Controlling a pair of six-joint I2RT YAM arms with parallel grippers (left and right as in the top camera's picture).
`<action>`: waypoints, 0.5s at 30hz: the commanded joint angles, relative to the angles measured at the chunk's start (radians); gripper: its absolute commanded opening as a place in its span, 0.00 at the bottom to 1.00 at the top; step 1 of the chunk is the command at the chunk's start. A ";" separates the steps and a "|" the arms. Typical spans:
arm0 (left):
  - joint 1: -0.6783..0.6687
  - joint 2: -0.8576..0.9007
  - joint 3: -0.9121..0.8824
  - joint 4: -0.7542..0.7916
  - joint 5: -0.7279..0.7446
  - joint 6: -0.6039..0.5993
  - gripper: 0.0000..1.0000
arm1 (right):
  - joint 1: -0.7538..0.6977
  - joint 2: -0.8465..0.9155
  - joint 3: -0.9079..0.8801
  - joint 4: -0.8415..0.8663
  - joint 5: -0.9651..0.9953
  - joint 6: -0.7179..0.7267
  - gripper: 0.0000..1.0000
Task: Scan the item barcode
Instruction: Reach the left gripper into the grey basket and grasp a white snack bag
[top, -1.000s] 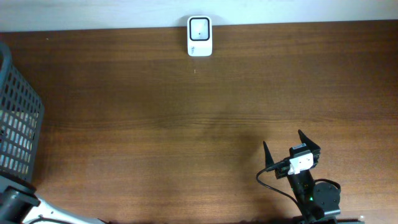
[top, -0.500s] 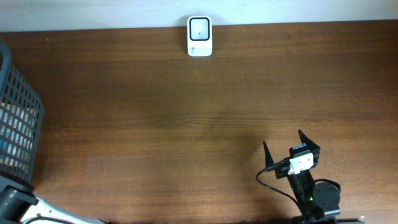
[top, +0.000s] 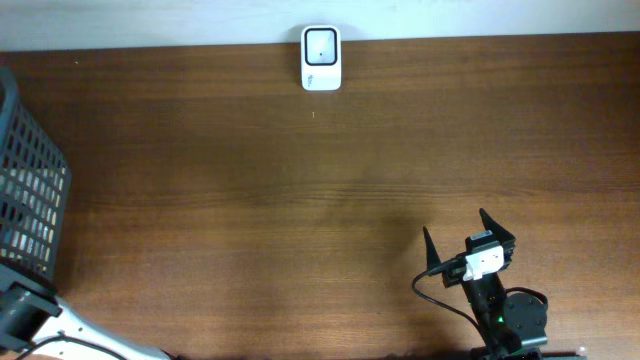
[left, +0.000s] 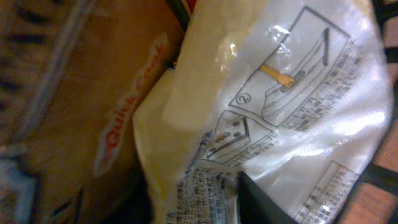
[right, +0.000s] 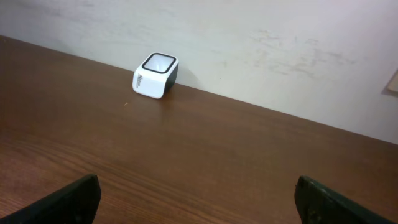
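Note:
In the left wrist view, a crinkly white and yellow plastic packet (left: 273, 99) printed with diagrams and small text fills the frame. My left gripper (left: 193, 193) is closing on its lower edge, one dark finger (left: 261, 205) showing against the wrapper. No barcode shows clearly. The white scanner (top: 321, 57) stands at the table's far edge, also seen as the scanner (right: 156, 75) in the right wrist view. My right gripper (top: 457, 230) rests open near the front right, far from the scanner; the right gripper (right: 199, 199) has only bare wood between its fingers.
A dark mesh basket (top: 30, 190) stands at the left edge, and my left arm (top: 30, 320) reaches into it from below. A brown cardboard box (left: 93, 124) with red lettering lies beside the packet. A pale wall (right: 249, 37) backs the table.
The left arm's link at the bottom-left corner has shifted slightly, and the light shapes behind the basket mesh have moved. The right arm has stayed still.

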 joint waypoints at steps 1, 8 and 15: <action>-0.021 0.061 -0.033 -0.017 0.012 -0.001 0.06 | 0.006 -0.005 -0.006 -0.004 -0.009 0.011 0.98; -0.020 0.039 0.154 -0.138 0.015 -0.014 0.00 | 0.006 -0.005 -0.006 -0.004 -0.009 0.011 0.98; -0.019 -0.163 0.672 -0.276 0.016 -0.315 0.00 | 0.006 -0.005 -0.006 -0.004 -0.009 0.011 0.98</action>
